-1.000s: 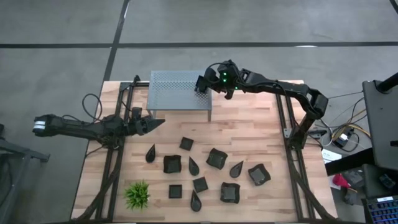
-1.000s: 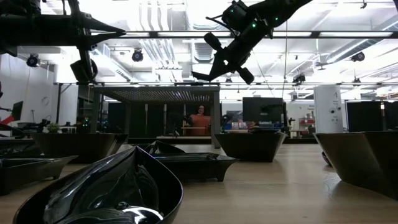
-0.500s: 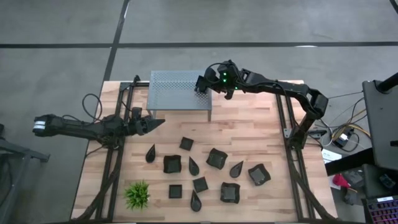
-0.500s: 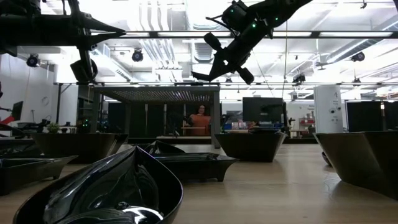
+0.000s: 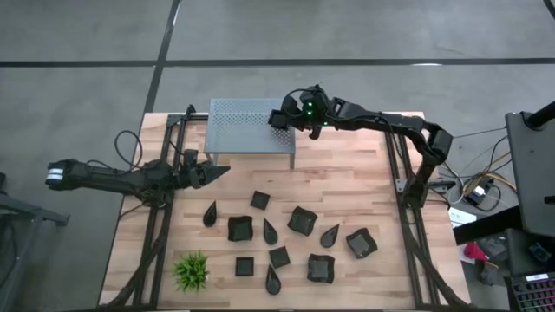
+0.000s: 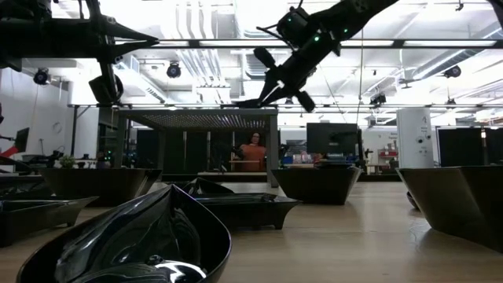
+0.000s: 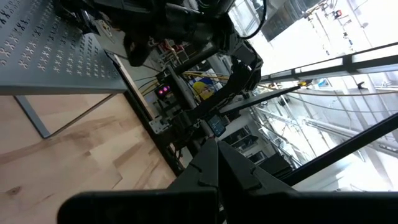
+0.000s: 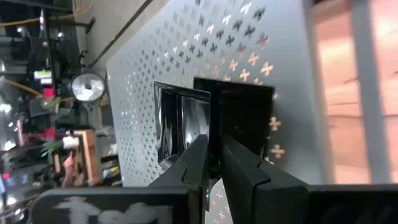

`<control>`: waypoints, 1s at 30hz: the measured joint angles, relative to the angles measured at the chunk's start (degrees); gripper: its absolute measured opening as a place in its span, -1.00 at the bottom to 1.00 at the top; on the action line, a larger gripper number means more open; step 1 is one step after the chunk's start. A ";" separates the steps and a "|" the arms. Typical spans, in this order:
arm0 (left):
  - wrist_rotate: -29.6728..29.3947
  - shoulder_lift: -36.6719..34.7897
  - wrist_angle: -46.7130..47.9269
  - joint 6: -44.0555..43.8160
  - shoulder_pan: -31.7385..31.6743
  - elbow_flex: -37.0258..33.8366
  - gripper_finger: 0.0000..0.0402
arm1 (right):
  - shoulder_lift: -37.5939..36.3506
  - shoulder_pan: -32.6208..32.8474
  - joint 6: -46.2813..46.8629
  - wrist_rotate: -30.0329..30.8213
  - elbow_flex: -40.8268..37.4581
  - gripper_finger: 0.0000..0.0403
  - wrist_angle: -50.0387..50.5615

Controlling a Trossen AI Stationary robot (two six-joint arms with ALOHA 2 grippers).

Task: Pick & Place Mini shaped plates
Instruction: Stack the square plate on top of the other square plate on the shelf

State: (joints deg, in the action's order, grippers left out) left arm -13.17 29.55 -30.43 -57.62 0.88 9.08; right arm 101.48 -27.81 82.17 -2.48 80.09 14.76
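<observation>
The right gripper (image 5: 279, 119) hangs over the right side of the perforated grey shelf (image 5: 247, 124), its jaws drawn narrow around the rim of a square black plate (image 8: 186, 124); in the right wrist view the fingertips (image 8: 205, 152) pinch the plate's raised edge, and the plate lies flat against the shelf top directly ahead of the jaws. Whether the pads still press the rim or have just slackened cannot be told. The left gripper (image 5: 220, 172) waits well apart from the right jaws, over the surface (image 5: 347, 186) just in front of the shelf's left leg, its jaws shut with nothing between them. The other plates (image 5: 302, 220), square and teardrop-shaped, lie scattered on the surface well below and away from both sets of jaws, nearer the front edge, with a small green plant (image 5: 192, 270) at their left end. In the low view a person (image 6: 252, 151) stands far behind the shelf.
</observation>
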 joint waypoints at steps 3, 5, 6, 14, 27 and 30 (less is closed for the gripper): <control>0.06 -0.25 -0.01 -1.00 0.01 0.00 -1.00 | 0.62 0.04 0.14 -0.37 0.00 -0.81 -1.05; 0.61 -0.61 -0.46 -1.23 0.00 0.00 -1.00 | 0.33 0.04 -0.84 -0.33 0.00 -0.81 -1.05; 0.82 -0.77 -0.66 -1.23 -0.01 0.00 -1.00 | 0.04 0.04 -1.20 -0.19 0.00 -0.81 -1.27; 1.18 -1.43 -0.90 -0.72 0.01 0.00 -1.00 | -1.79 -0.23 -1.68 1.01 -0.05 -0.81 0.57; 1.30 -1.43 -0.86 -0.58 -0.02 0.00 -1.00 | -1.63 -0.28 -3.37 0.83 -0.20 -0.81 4.31; 1.29 -1.43 -0.86 -0.50 -0.02 0.00 -1.00 | -1.63 -0.28 -3.75 0.79 -0.20 -0.81 4.29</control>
State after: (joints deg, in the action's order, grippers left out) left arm -11.88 28.12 -31.29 -58.13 0.86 9.08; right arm 99.85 -28.10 78.42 -1.69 79.90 19.06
